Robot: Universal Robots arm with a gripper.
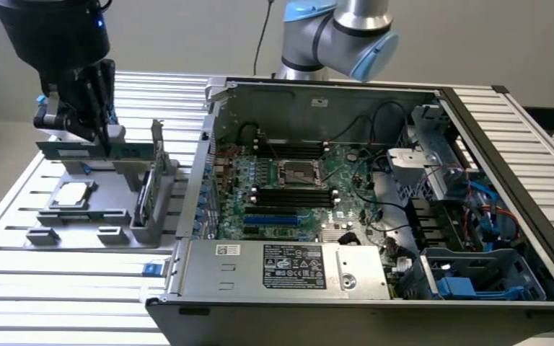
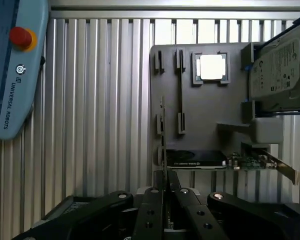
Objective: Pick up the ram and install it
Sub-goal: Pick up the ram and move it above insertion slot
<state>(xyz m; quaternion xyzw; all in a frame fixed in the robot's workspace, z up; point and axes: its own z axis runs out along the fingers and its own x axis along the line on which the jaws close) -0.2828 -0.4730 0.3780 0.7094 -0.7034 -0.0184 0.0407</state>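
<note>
Green ram (image 1: 63, 150) pinched in tool (image 1: 97, 139), above grey holder (image 1: 113, 189), processor chip (image 1: 73, 193), upright card (image 1: 146, 193) beside.

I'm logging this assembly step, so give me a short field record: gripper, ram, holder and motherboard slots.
gripper: shut on the ram, above the gray holder
ram: lengthwise level, lifted off the holder, outside the computer case
gray holder: on the slatted table, carries processor chip and upright card
black slots: on the motherboard, no green stick in them
</note>
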